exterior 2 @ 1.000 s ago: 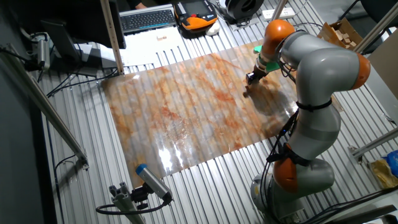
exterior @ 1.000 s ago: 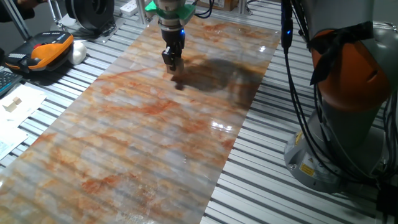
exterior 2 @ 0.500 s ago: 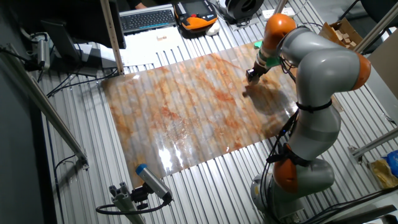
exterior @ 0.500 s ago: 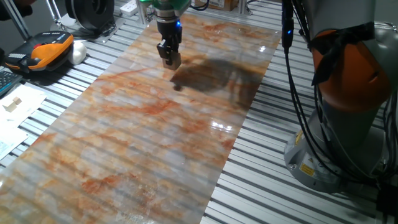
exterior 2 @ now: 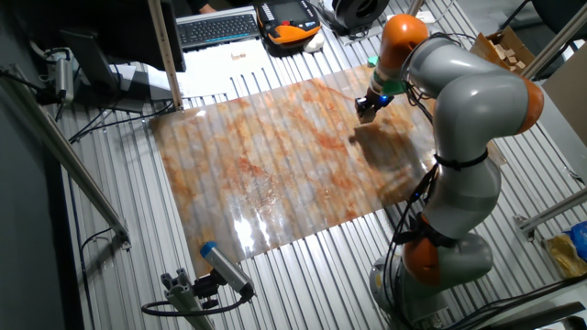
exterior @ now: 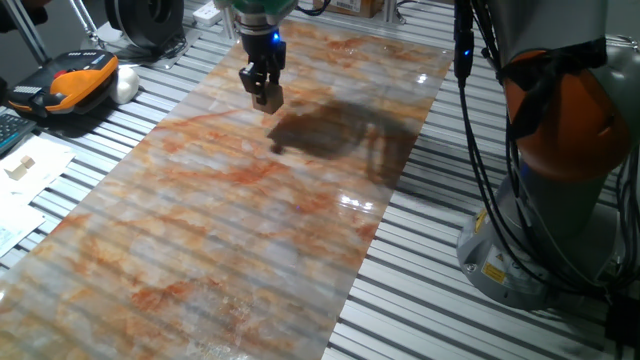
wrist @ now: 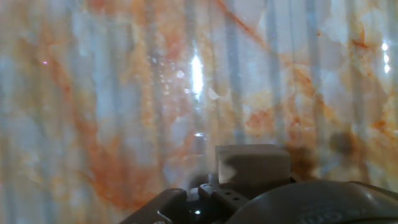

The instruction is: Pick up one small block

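Note:
My gripper [exterior: 266, 97] hangs above the far part of the marbled orange-and-grey sheet [exterior: 240, 220], its shadow lying on the sheet to the right below it. The jaws are shut on the small block [exterior: 272, 98], a light-tan plain wooden cube held clear of the sheet. In the hand view the small block [wrist: 252, 164] sits between the fingers at the bottom edge, with the sheet blurred well behind it. In the other fixed view the gripper [exterior 2: 367, 104] is over the sheet's far right part.
An orange-and-black device [exterior: 75, 85], a white object [exterior: 126, 84] and papers [exterior: 25, 175] lie left of the sheet. The arm's base [exterior: 545, 200] and cables stand at the right. A keyboard [exterior 2: 215, 27] and a cardboard box [exterior 2: 504, 50] are beyond the sheet.
The gripper has risen and moved left and slightly nearer along the sheet with the block in it; its shadow has spread away from it.

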### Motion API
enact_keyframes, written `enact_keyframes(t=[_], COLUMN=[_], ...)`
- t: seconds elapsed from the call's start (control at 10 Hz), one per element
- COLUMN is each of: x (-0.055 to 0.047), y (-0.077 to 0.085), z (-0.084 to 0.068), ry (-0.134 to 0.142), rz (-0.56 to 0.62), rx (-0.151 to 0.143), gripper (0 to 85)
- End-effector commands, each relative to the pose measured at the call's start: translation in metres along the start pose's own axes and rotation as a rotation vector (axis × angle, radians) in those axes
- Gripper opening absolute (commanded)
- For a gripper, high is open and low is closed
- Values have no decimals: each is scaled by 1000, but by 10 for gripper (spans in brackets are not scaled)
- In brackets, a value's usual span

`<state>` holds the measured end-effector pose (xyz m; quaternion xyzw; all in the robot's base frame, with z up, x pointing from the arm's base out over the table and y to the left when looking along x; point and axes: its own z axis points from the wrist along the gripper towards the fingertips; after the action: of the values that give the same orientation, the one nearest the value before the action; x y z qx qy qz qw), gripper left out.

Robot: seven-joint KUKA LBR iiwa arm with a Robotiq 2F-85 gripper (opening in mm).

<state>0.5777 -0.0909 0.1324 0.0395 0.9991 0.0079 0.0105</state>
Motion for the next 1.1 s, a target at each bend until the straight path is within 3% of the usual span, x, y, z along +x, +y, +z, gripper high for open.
enact_keyframes(t=[0.0, 0.6, 1.0], x=[0, 6, 12], y=[6, 33, 51], z=[-3, -10, -14], ry=[0, -5, 1], rz=[12, 41, 51], rx=[4, 7, 39], gripper=[0, 0, 0])
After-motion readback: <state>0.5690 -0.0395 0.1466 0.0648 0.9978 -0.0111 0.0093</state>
